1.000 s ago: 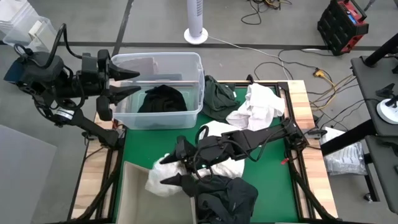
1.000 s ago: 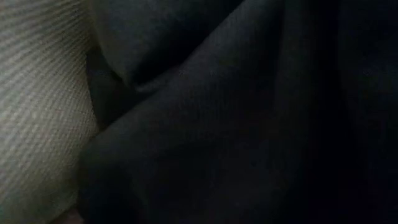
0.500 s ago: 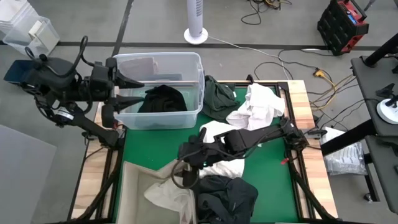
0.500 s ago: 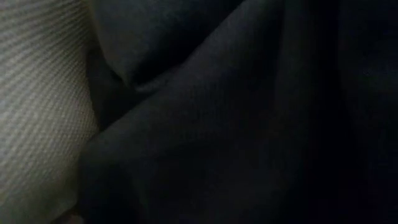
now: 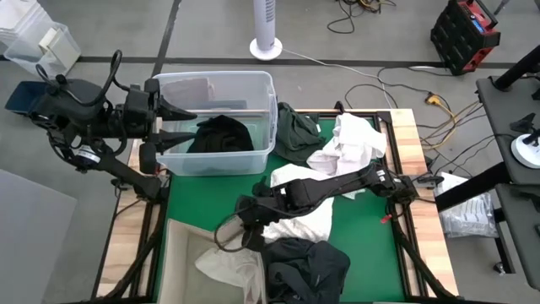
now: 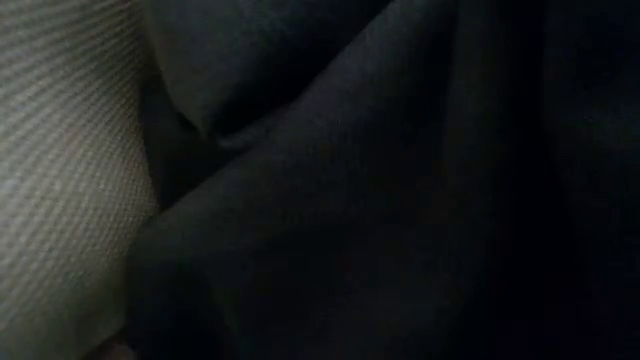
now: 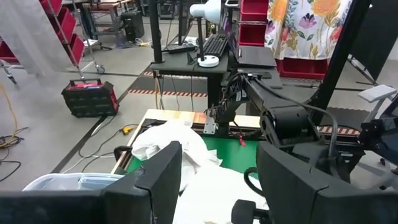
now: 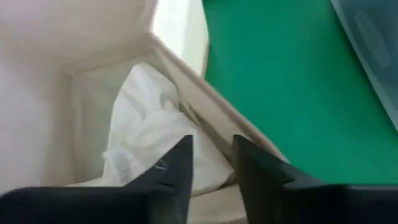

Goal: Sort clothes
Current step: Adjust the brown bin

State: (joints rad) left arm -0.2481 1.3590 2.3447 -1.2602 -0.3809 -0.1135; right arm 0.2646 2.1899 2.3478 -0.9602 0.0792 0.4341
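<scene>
Item: clothes, soft, light, limp; I judge a pinch on a raised fold holds best. White garment (image 5: 226, 263) lies in the beige bin (image 5: 181, 253), 7 o'clock. My right gripper (image 8: 211, 162), jaws narrow, empty, above it. Left gripper (image 5: 169, 114) open, 10 o'clock, over clear tub (image 5: 253, 84).

Grey floor (image 5: 101, 25) all around. White fan (image 5: 267, 29) on round base at far side. Loose cables (image 5: 396, 80) trailing across floor to far right. Red and black case (image 5: 464, 34) in far right corner. Dark desk (image 5: 515, 160) at right edge. In left wrist view: black desk (image 7: 214, 59) with white lamp (image 7: 208, 12), red bins (image 7: 255, 18), flowered cloth (image 7: 305, 28) hung behind, red case (image 7: 90, 98) on floor.
</scene>
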